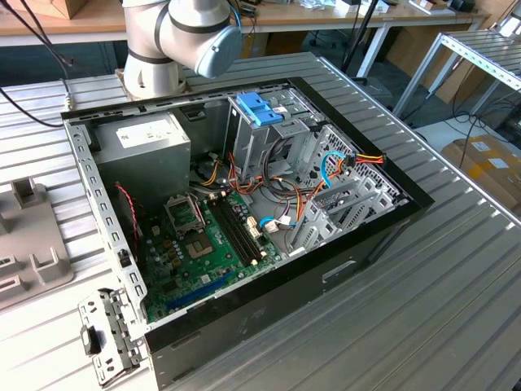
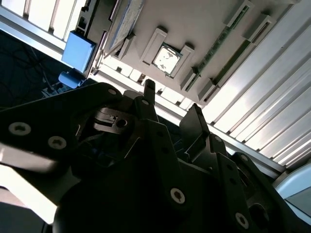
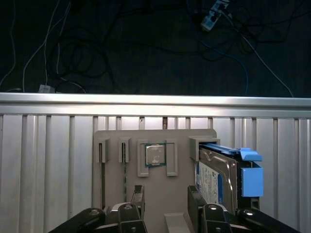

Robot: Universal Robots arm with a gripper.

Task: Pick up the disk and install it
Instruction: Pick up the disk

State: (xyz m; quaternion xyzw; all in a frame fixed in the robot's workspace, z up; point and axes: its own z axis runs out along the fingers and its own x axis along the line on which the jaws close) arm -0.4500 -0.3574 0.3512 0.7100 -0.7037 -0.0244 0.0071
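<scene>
First wrist view: gripper jaws released, empty; I'd shift sideways to straddle the disk squarely before closing.

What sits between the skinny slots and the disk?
In the first wrist view, a small square chip sits between the slots and the disk.

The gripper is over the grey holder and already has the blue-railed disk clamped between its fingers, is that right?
No: the first wrist view shows the disk sitting in a slot of the grey holder, beside the open, empty gripper over that holder.
</scene>
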